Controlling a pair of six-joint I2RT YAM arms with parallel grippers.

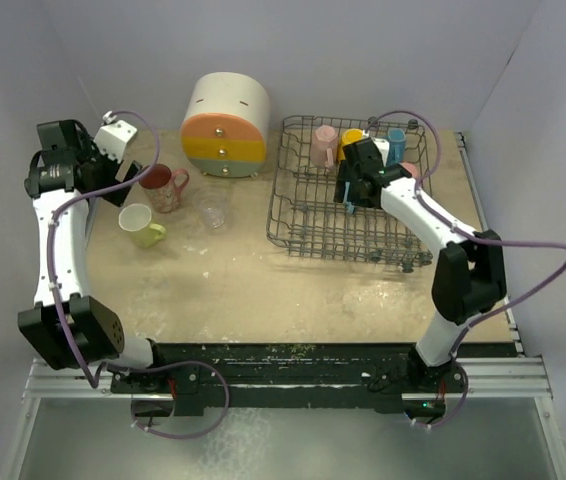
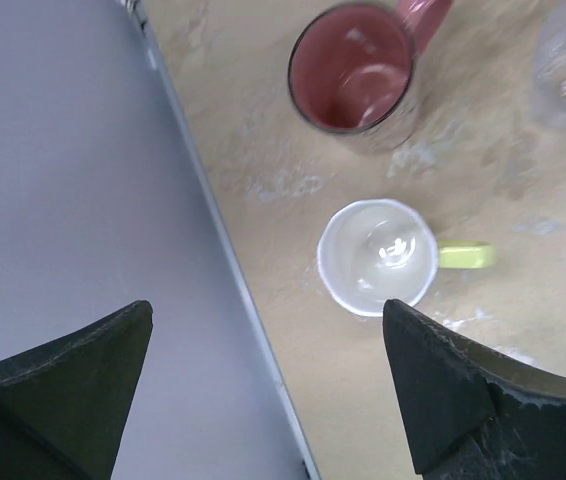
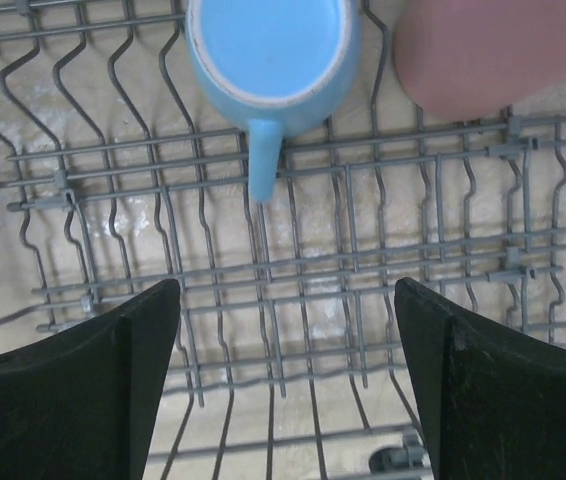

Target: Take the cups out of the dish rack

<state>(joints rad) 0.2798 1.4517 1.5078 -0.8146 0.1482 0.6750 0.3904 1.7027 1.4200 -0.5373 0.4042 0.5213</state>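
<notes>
On the table [image 1: 263,290], the left gripper [image 2: 265,310] hangs by the left edge with its fingers spread wide and nothing between them. Just beyond it stands a pale green cup [image 2: 378,257], upright. A little further on are a dark pink mug [image 2: 351,68] and, to its right, a clear glass [image 1: 213,208], all three apart from one another.

To the right, the right gripper [image 3: 285,290] hovers inside the dish rack [image 1: 308,225], also wide open and gripping nothing. A blue cup [image 3: 271,50] sits just ahead, its handle pointing back toward the fingers, with a salmon cup [image 3: 493,50] beside it. Pink [image 1: 324,143] and yellow [image 1: 351,138] cups sit at the rack's far end. A round cabinet [image 1: 225,125] stands at the back.
</notes>
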